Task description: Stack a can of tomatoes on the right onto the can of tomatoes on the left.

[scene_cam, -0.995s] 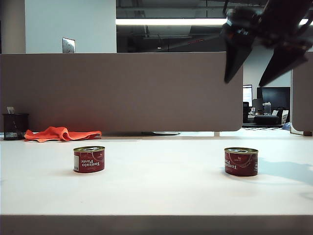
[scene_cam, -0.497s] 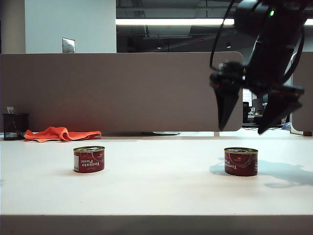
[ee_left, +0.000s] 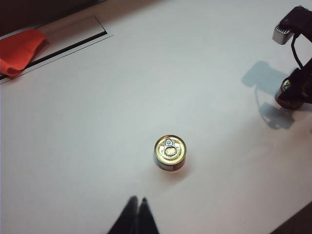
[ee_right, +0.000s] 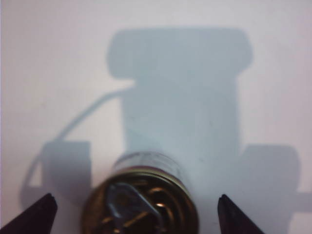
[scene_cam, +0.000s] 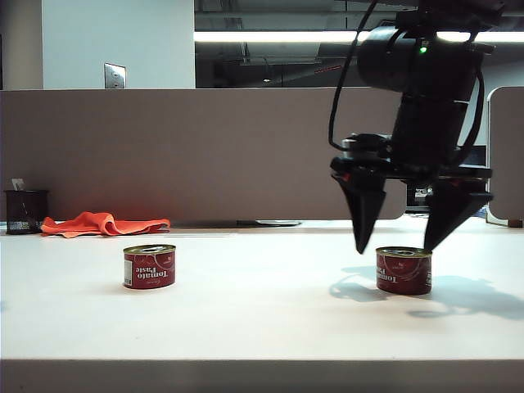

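Exterior view, right hand (scene_cam: 393,246) spread wide, fingers straddling right tomato paste can (scene_cam: 404,270) on white worktop (scene_cam: 262,319), left tomato paste can (scene_cam: 149,266) well apart, left hand (ee_left: 136,214) closed, empty above it

You have the left can (scene_cam: 149,266) and right can (scene_cam: 404,270) well apart on the table (scene_cam: 262,327). Right gripper (scene_cam: 391,246) straddles the right can; left gripper (ee_left: 136,214) high above the table; cloth (scene_cam: 102,223) behind.
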You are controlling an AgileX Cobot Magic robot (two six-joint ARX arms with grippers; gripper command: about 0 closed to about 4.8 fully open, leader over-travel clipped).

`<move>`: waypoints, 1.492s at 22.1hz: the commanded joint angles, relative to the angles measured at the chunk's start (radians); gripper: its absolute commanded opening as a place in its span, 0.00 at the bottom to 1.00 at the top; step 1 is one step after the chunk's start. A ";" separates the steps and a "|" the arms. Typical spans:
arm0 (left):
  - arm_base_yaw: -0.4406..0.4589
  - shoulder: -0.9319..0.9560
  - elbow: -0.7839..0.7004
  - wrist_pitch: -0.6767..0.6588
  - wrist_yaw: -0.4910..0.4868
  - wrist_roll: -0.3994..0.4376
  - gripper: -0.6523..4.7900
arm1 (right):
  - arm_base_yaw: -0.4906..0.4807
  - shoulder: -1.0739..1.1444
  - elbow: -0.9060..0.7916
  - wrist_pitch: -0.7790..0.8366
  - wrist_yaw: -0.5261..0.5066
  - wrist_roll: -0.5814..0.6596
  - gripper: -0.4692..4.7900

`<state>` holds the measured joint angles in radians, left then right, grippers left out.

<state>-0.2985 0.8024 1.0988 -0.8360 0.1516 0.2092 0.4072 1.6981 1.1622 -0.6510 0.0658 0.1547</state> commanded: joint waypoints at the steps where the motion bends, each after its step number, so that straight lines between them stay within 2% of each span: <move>1: -0.001 -0.002 0.005 0.003 -0.002 -0.003 0.11 | -0.003 -0.005 0.004 -0.003 0.030 -0.003 1.00; 10: -0.001 -0.002 0.005 0.003 -0.002 -0.003 0.11 | -0.003 0.033 0.002 -0.029 0.010 -0.004 0.96; 11: -0.001 -0.002 0.005 0.003 -0.002 -0.003 0.11 | -0.003 0.037 0.002 -0.030 0.010 -0.004 0.94; 12: -0.001 -0.002 0.005 0.003 -0.002 -0.003 0.11 | -0.003 0.043 0.002 -0.028 0.010 -0.003 0.85; 13: -0.001 -0.002 0.005 0.003 -0.002 -0.003 0.11 | -0.003 0.043 0.002 -0.023 0.010 -0.003 0.82; 18: -0.001 -0.002 0.005 0.003 -0.002 -0.003 0.11 | -0.003 0.043 0.002 -0.019 0.009 -0.003 0.80; 20: -0.001 -0.002 0.005 0.004 -0.002 -0.003 0.11 | -0.003 0.043 0.002 -0.019 0.006 -0.003 0.65; 24: -0.001 -0.002 0.005 0.006 -0.002 -0.003 0.11 | -0.003 0.043 0.002 -0.017 0.006 -0.004 0.55; 28: -0.001 -0.002 0.005 0.008 -0.002 -0.003 0.11 | -0.003 0.042 0.011 -0.006 -0.003 -0.017 0.55; 33: -0.001 -0.004 0.008 0.048 -0.037 0.000 0.11 | 0.011 0.042 0.170 -0.033 -0.094 -0.031 0.55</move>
<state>-0.2985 0.8009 1.0992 -0.8211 0.1360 0.2096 0.4065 1.7508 1.2938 -0.7017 0.0059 0.1257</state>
